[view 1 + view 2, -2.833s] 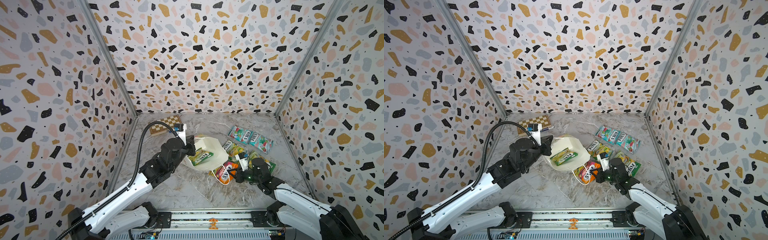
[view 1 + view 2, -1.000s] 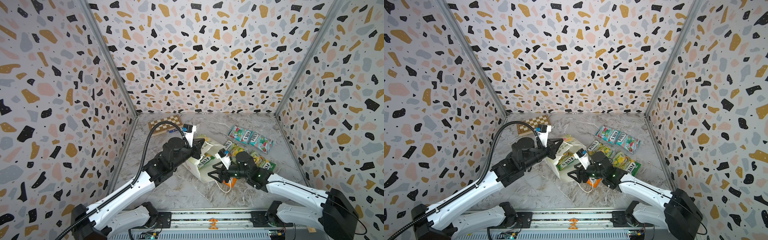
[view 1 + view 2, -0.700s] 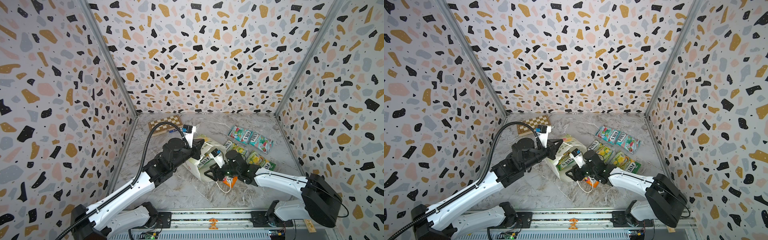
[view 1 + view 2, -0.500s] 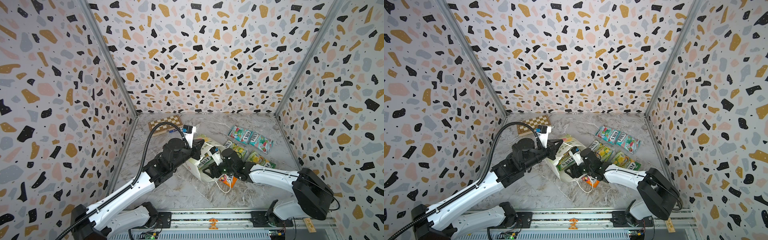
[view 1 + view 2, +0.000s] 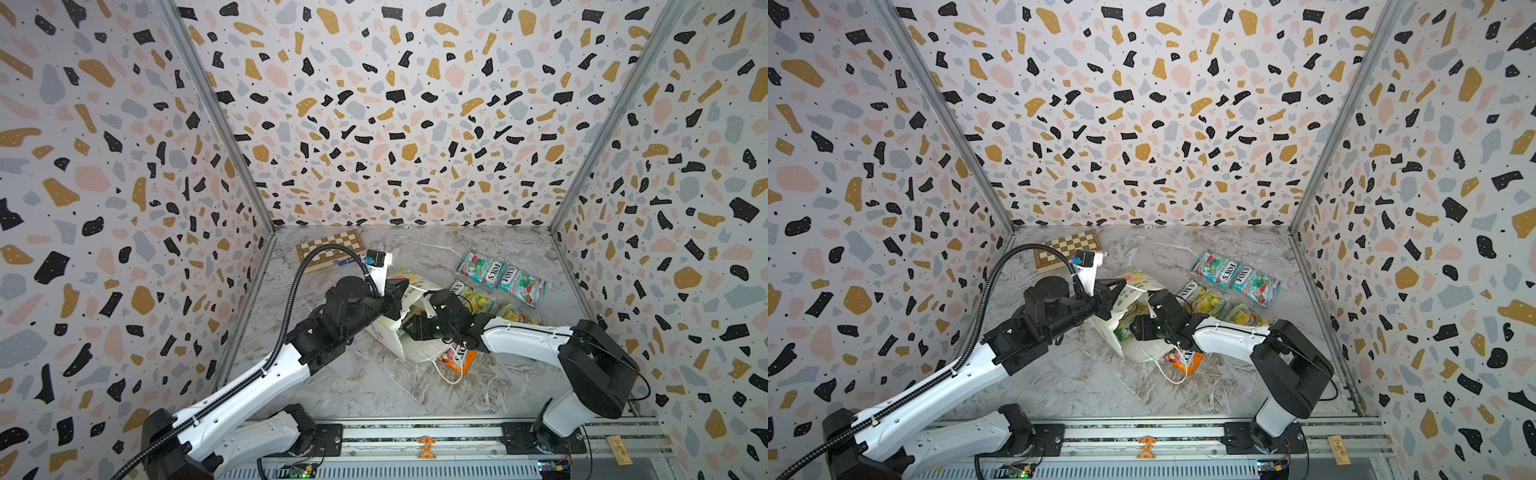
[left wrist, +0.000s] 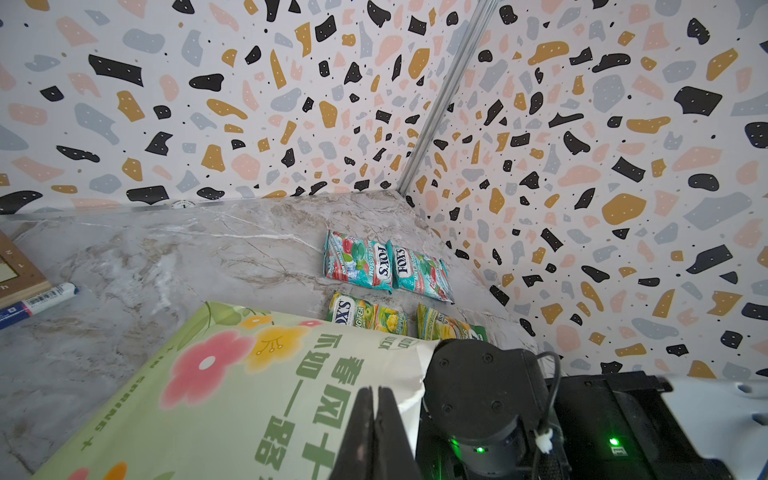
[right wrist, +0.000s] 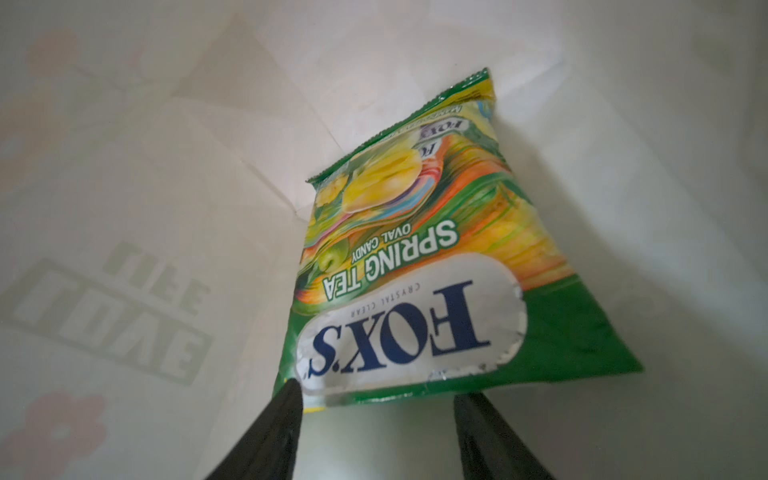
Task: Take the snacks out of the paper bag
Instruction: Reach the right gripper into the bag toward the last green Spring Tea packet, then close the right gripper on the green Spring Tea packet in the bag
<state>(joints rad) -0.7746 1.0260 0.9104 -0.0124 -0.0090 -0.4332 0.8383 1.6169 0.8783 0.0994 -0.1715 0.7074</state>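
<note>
The white paper bag [image 5: 395,347] [image 5: 1144,351] lies on its side mid-table, its flower-printed side [image 6: 249,386] up. My left gripper [image 5: 400,291] [image 5: 1116,291] [image 6: 376,401] is shut on the bag's upper rim and holds the mouth open. My right gripper [image 5: 412,325] [image 5: 1138,326] [image 7: 376,415] reaches into the mouth, open. A green-yellow FOX'S packet [image 7: 415,270] lies inside, its near edge just ahead of the fingertips and one corner touching a fingertip [image 7: 291,399]. Outside lie two teal-red packets [image 5: 500,277], two green-yellow ones [image 5: 473,297] and an orange one [image 5: 457,359].
A chessboard [image 5: 328,249] and a pen [image 5: 349,262] lie at the back left. The bag's cord handle [image 5: 449,376] trails on the marble toward the front. Patterned walls close in on three sides, and the rail runs along the front.
My right gripper has moved left from beside the orange packet into the bag's mouth, its jaws opening. The left gripper keeps its hold on the rim.
</note>
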